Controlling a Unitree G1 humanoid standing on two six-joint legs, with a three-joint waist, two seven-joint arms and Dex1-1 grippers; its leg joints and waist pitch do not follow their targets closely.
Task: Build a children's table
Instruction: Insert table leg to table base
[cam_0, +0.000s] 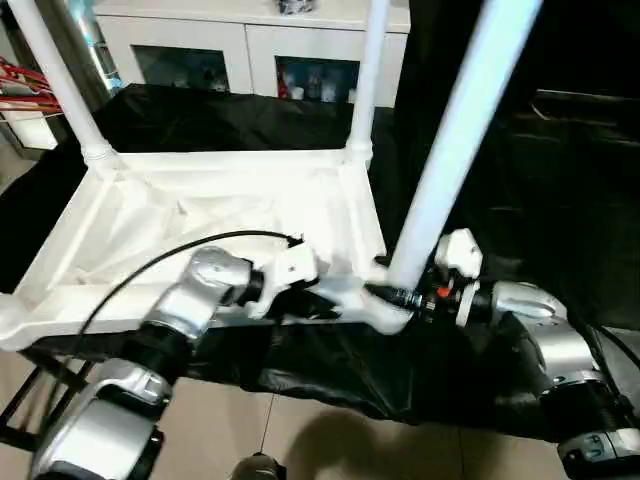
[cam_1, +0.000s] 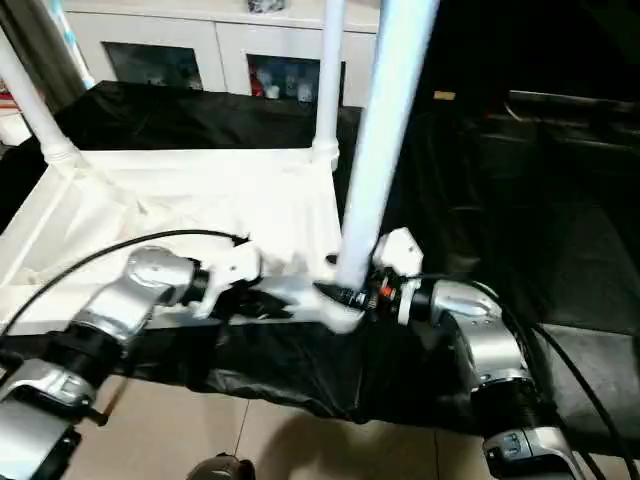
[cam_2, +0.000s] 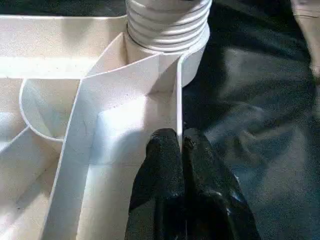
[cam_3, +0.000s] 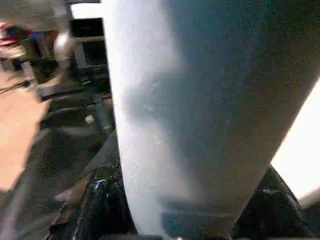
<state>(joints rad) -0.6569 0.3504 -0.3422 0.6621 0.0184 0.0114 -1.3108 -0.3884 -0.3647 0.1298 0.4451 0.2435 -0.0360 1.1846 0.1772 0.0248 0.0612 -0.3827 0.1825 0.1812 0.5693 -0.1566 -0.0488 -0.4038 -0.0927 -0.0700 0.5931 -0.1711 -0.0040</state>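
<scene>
at near right corner socket (cam_0: 385, 312): leg (cam_0: 452, 150) upright, clamped low by right gripper (cam_0: 405, 296); left gripper (cam_2: 181, 150) pinched shut on tabletop (cam_0: 200, 215) rim beside it.

White glass-door cabinet (cam_0: 250, 50) behind black cloth (cam_0: 220, 120)

Both silver forearms reach inward from the lower corners of the head view. The left end effector (cam_2: 181, 142) has its black fingers pressed together. The right end effector (cam_0: 392, 296), at center, has fingers closed around the leg, pointing left.
</scene>
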